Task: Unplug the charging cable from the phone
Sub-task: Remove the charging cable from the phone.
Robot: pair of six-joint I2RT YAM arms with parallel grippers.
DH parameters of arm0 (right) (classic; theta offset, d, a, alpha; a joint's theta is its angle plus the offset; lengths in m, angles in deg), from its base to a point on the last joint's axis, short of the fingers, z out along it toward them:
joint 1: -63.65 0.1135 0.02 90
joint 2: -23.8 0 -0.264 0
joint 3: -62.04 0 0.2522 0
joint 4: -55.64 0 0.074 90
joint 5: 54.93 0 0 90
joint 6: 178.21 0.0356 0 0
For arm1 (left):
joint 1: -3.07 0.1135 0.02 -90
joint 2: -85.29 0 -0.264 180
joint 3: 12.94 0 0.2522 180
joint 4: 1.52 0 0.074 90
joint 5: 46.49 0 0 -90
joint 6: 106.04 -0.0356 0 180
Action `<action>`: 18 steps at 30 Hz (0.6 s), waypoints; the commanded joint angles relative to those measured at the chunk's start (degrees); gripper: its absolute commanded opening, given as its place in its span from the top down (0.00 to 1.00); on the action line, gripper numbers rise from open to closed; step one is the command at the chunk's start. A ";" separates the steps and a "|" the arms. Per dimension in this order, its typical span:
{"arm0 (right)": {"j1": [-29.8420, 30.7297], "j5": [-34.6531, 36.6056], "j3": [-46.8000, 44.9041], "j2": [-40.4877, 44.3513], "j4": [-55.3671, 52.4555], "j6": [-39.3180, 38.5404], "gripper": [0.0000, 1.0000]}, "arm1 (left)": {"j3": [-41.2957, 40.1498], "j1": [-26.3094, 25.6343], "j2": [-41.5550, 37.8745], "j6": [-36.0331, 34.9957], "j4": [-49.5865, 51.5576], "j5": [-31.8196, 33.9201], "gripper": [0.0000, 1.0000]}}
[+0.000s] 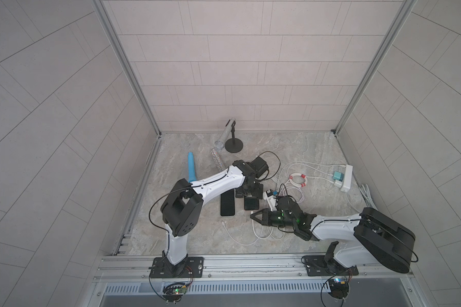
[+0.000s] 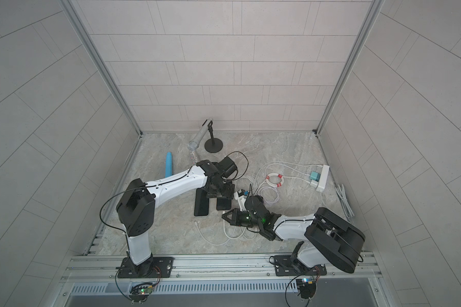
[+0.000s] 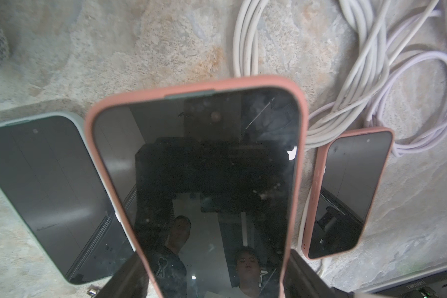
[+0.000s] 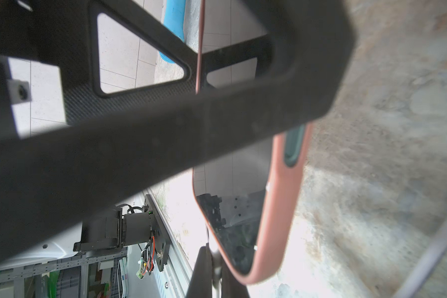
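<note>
On the marbled table (image 1: 197, 234), just in front of the two arms, three phones show dark screens. The left gripper (image 3: 217, 271) is clamped on the sides of the held phone (image 3: 204, 167), which wears a salmon-pink case. Its screen faces the wrist camera and mirrors the gripper.

To one side of it a larger light-cased phone (image 3: 49, 193) lies flat. To the other lies a second pink phone (image 3: 346, 196), also flat. In a top view the held phone (image 1: 251, 204) shows just below the left gripper's tips.

A white charging cable (image 3: 323, 267) runs along the second phone's edge toward its end with the speaker holes. Whether the plug is seated there I cannot tell.

The right gripper (image 1: 252, 215) lies low and sideways with its tip at the lower end of the held phone, jaws clenched. What they pinch, if anything, cannot be made out.

More white and lilac cable loops across the table to a white power strip (image 1: 347, 178) carrying a teal charger (image 1: 338, 176).

The only writing is a short line of characters on a dark part (image 3: 416, 283) at the edge of the left wrist view. It is upside down and too small to read.
</note>
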 commanded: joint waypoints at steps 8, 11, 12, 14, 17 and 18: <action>0.88 -0.87 -0.92 -0.53 3.43 0.21 1.00 | 4.17 1.09 -0.51 -0.09 0.17 0.84 1.00; 1.19 -0.86 -1.04 -0.93 3.97 0.48 1.00 | 4.48 1.46 -0.15 -0.13 0.27 0.99 1.00; 1.28 -0.84 -1.16 -1.05 4.19 0.58 1.00 | 4.53 1.62 -0.08 -0.12 0.27 1.00 1.00; 1.46 -0.88 -1.38 -1.42 4.88 0.94 1.00 | 4.65 1.84 0.13 -0.16 0.31 1.16 1.00; 1.63 -0.72 -1.61 -1.68 5.36 1.17 1.00 | 4.66 2.06 0.41 -0.29 0.17 1.27 1.00; 1.68 -0.74 -1.67 -1.72 5.48 1.29 1.00 | 4.66 2.22 0.49 -0.29 0.20 1.30 1.00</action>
